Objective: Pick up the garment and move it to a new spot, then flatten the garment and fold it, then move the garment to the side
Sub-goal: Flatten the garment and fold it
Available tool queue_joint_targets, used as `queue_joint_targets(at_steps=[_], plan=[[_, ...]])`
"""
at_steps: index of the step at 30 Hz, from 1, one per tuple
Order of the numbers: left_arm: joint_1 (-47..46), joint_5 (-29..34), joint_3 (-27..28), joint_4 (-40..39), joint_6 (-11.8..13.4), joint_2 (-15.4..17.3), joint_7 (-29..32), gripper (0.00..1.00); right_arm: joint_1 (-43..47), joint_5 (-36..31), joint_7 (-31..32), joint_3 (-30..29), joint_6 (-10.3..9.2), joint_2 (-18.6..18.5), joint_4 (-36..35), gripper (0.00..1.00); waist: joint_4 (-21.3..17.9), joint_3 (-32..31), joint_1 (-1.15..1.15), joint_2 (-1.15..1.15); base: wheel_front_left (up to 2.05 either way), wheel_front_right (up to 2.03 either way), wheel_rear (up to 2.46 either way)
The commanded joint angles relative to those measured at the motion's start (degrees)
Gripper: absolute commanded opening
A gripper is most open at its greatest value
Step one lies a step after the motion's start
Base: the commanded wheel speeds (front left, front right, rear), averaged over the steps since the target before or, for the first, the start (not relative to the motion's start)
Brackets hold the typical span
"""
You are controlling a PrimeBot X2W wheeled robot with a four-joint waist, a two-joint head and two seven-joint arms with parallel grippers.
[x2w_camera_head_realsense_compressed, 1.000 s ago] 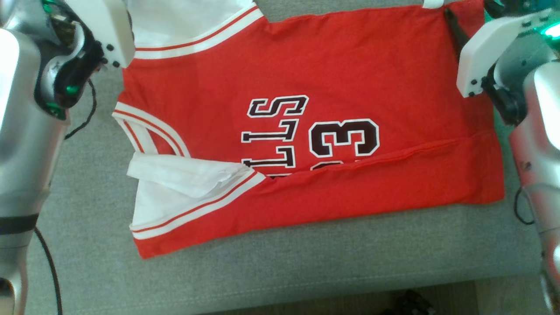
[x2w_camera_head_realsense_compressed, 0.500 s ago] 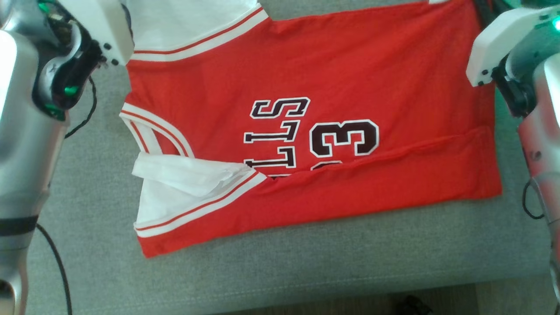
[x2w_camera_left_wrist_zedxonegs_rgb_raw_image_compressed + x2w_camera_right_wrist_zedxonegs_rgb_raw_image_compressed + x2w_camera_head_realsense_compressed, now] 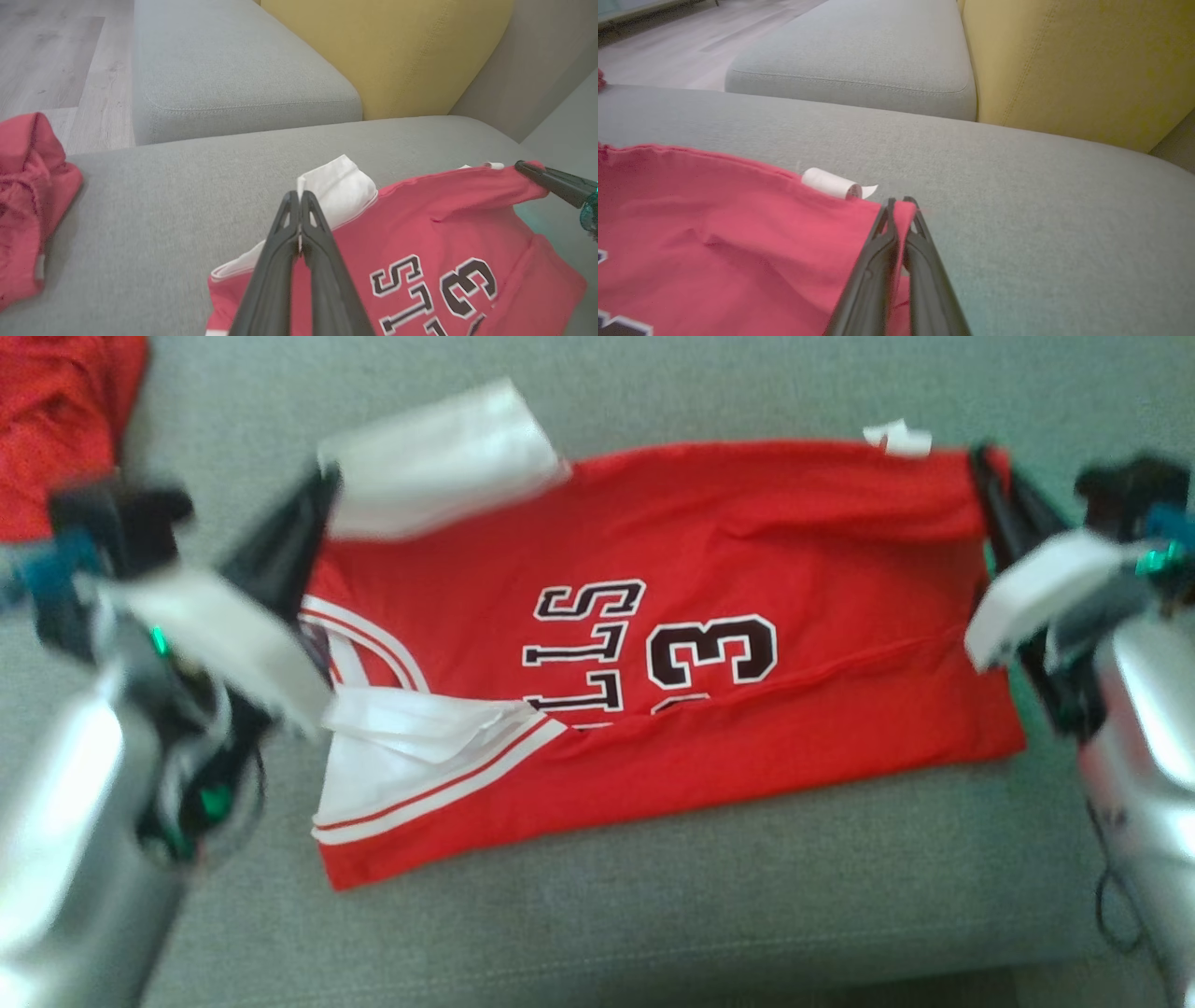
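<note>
The garment (image 3: 700, 569) is a red jersey with white sleeves and black lettering, lying spread on the grey sofa cushion (image 3: 653, 915), its near edge folded over. My left gripper (image 3: 322, 485) is shut on the white sleeve corner at the far left, seen up close in the left wrist view (image 3: 299, 196). At the far right, my right gripper (image 3: 980, 462) is shut on the red hem corner, with cloth pinched between its fingertips in the right wrist view (image 3: 899, 203). The stretch of the garment's far edge between the two grips looks slightly lifted.
Another crumpled red cloth (image 3: 56, 420) lies at the cushion's far left. A yellow back cushion (image 3: 387, 46) and a second grey seat cushion (image 3: 233, 70) stand beyond the garment. Wooden floor (image 3: 46, 56) shows to the left. A small white tag (image 3: 831, 184) sticks out of the hem.
My right gripper has shut on the hem corner. Both arms have moved, so both grippers' fingers and the cushion beyond the garment now show. The far edge looks raised.
</note>
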Motion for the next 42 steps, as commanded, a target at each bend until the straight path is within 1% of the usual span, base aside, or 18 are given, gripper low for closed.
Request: queue_joint_targets(at_steps=[1,5,9,13,20,21,22,23,24,25,26,31,32,36,38,42], plan=[[0.5,-0.1,3.3,-3.7,0.9,2.7,-1.0,0.0,2.0,1.3,-0.7,0.7,0.37,-0.9,-3.0,0.0,0.7,-2.1,0.0,0.0,0.0,0.0,0.0],[10.2,-0.5,3.2,-9.6,4.0,2.0,-3.6,0.0,8.9,3.1,-0.9,-0.8,0.37,-2.5,-7.1,0.0,1.6,-4.6,0.0,0.0,0.0,0.0,0.0],[18.0,-1.0,3.1,-12.2,6.3,0.7,-6.6,0.0,14.7,3.6,-0.3,-3.4,0.37,-3.0,-11.4,0.0,2.3,-6.1,0.0,0.0,0.0,0.0,0.0],[22.9,-2.3,2.7,-12.6,7.1,-1.0,-9.0,0.0,19.6,3.0,0.9,-6.8,0.37,-2.8,-14.8,0.0,3.0,-6.8,0.0,0.0,0.0,0.0,0.0],[27.1,-3.3,1.2,-10.0,7.0,-3.5,-11.8,0.0,25.3,0.8,2.6,-10.0,0.37,-0.4,-18.4,0.0,3.2,-7.3,0.0,0.0,0.0,0.0,0.0],[27.5,-3.4,0.9,-9.6,6.9,-3.8,-12.0,0.0,25.9,0.5,2.5,-10.5,0.37,-0.1,-18.7,0.04,3.2,-7.3,0.0,0.0,0.0,0.0,0.0],[27.9,-3.4,0.7,-9.1,6.7,-3.9,-12.3,0.0,26.5,0.3,2.4,-11.0,0.37,0.3,-18.9,0.27,3.2,-7.4,0.0,0.0,0.0,0.0,0.0],[28.6,-3.3,0.5,-8.3,6.7,-4.3,-13.2,0.29,27.7,-0.3,2.1,-12.5,0.37,1.4,-19.2,1.0,3.0,-7.7,0.0,0.0,0.0,0.0,0.0],[29.0,-3.4,0.4,-8.1,6.8,-4.7,-13.7,0.5,28.3,-0.5,1.8,-13.1,0.37,1.9,-19.5,1.0,3.0,-7.8,0.0,0.0,0.0,0.0,0.0],[29.4,-3.6,0.4,-8.0,6.8,-5.1,-14.2,0.91,29.0,-0.6,1.4,-13.8,0.37,2.5,-19.9,1.0,2.9,-8.0,0.0,0.0,0.0,0.0,0.0],[29.8,-3.8,0.4,-8.0,6.7,-5.4,-14.7,1.0,29.7,-0.8,1.0,-14.6,0.37,3.1,-20.3,1.0,2.9,-8.2,0.0,0.0,0.0,0.0,0.0],[31.7,-4.2,1.0,-8.6,7.5,-6.5,-17.0,1.0,33.4,-1.4,-0.3,-18.6,0.37,5.5,-22.8,1.0,2.8,-9.4,0.0,0.0,0.0,0.0,0.0],[31.7,-4.2,1.0,-8.6,7.5,-6.5,-17.0,1.0,33.4,-1.4,-0.3,-18.6,0.37,5.5,-22.8,1.0,2.8,-9.4,0.0,0.0,0.0,0.0,0.0],[32.2,-3.8,1.9,-9.2,8.5,-6.4,-18.1,1.0,35.2,-1.9,-0.2,-21.9,0.37,6.7,-24.9,1.0,2.9,-10.2,0.0,0.0,0.0,0.0,0.0],[31.8,-3.1,2.2,-8.9,8.9,-6.2,-18.5,1.0,35.2,-2.7,0.5,-23.3,0.37,7.3,-25.8,1.0,2.9,-10.5,0.0,0.0,0.0,0.0,0.0],[30.8,-2.4,1.8,-8.3,9.5,-6.7,-18.7,1.0,33.7,-4.0,3.9,-25.1,0.37,8.9,-26.3,1.0,3.0,-10.9,0.0,0.0,0.0,0.0,0.0]])
